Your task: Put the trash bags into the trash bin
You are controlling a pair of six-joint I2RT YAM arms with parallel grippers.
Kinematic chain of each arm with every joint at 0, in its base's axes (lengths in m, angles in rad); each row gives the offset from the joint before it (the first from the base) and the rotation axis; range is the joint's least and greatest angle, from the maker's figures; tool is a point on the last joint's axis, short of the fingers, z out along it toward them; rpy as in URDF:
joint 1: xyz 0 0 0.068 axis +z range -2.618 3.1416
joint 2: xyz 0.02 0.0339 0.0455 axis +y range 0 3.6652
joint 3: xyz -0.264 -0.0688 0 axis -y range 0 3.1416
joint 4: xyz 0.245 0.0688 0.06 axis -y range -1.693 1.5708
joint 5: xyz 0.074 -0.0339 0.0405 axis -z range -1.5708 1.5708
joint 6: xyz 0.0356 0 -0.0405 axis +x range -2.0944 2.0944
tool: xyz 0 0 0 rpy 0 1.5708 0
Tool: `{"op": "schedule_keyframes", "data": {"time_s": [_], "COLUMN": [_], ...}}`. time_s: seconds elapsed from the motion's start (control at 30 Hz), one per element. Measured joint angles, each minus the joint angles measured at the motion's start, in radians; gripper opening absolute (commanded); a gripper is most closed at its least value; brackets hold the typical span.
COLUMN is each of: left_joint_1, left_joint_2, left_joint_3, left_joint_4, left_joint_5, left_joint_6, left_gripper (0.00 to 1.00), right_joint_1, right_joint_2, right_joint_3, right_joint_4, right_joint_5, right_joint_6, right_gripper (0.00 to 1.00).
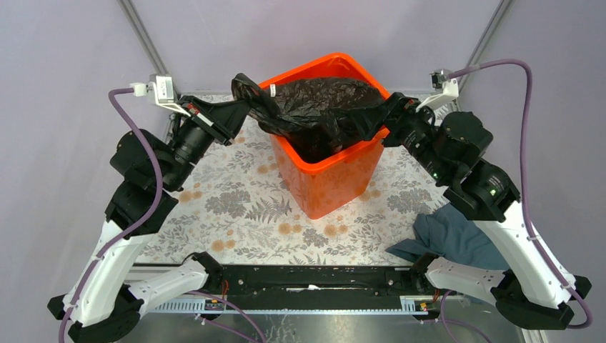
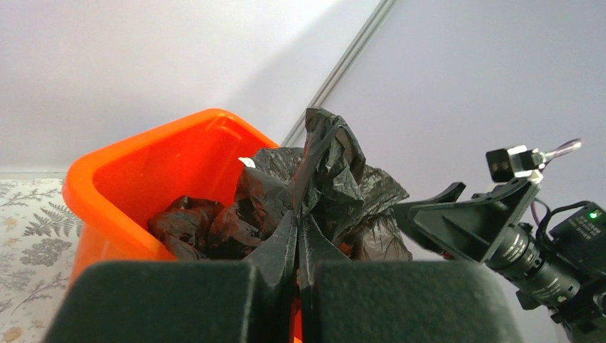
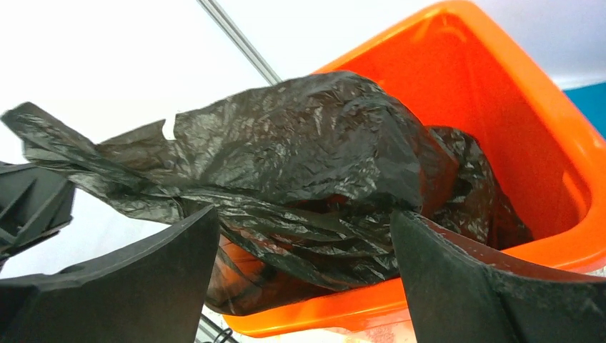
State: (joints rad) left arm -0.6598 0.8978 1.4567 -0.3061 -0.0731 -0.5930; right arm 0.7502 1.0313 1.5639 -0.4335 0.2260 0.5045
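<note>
walls: plain pale lilac-grey panels at the far side and on both flanks, unmarked. light: soft and even, with only faint shadows on the panels. corners: a slim metal left strut and a matching right strut each run diagonally up the joins. table: covered by a tablecloth, white, printed with grey ferns, leaves and small orange blossoms, lying flat. near edge: a bare metal strip, dull sheen.
</note>
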Motion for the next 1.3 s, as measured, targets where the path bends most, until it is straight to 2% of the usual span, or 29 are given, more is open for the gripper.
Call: {"op": "schedule_keyframes", "data": {"time_s": [0.13,0.23,0.3,0.53,0.7,0.87,0.97,1.17,1.23,1.3], "left_joint_1": [0.0,0.0,0.0,0.0,0.0,0.0,0.0,0.0,0.0,0.0], "left_joint_2": [-0.005,0.004,0.01,0.047,0.108,0.147,0.169,0.2,0.218,0.232], "left_joint_3": [0.004,0.034,0.05,0.122,0.222,0.248,0.266,0.32,0.356,0.383], "left_joint_4": [-0.019,-0.049,-0.06,-0.104,-0.124,-0.141,-0.153,-0.165,-0.163,-0.163], "left_joint_5": [-0.021,-0.037,-0.055,-0.137,-0.187,-0.194,-0.193,-0.188,-0.179,-0.173], "left_joint_6": [0.014,0.029,0.04,0.084,0.106,0.114,0.116,0.119,0.119,0.123], "left_gripper": [0.0,0.0,0.0,0.0,0.0,0.0,0.0,0.0,0.0,0.0], "right_joint_1": [0.0,0.0,0.0,0.0,0.0,0.0,0.0,0.001,0.001,0.001], "right_joint_2": [0.014,0.033,0.029,-0.06,-0.115,-0.065,-0.011,0.056,0.074,0.091], "right_joint_3": [-0.033,-0.028,-0.028,-0.048,-0.122,-0.143,-0.138,-0.138,-0.134,-0.13], "right_joint_4": [0.0,-0.004,-0.01,-0.005,0.045,0.142,0.185,0.256,0.29,0.32], "right_joint_5": [0.022,0.043,0.053,0.108,0.127,0.048,-0.008,-0.129,-0.142,-0.126], "right_joint_6": [0.031,-0.018,-0.071,-0.179,-0.16,-0.108,-0.088,-0.072,-0.072,-0.08], "right_gripper": [0.88,0.75,0.73,0.88,0.9,0.89,0.99,1.0,0.93,0.75]}}
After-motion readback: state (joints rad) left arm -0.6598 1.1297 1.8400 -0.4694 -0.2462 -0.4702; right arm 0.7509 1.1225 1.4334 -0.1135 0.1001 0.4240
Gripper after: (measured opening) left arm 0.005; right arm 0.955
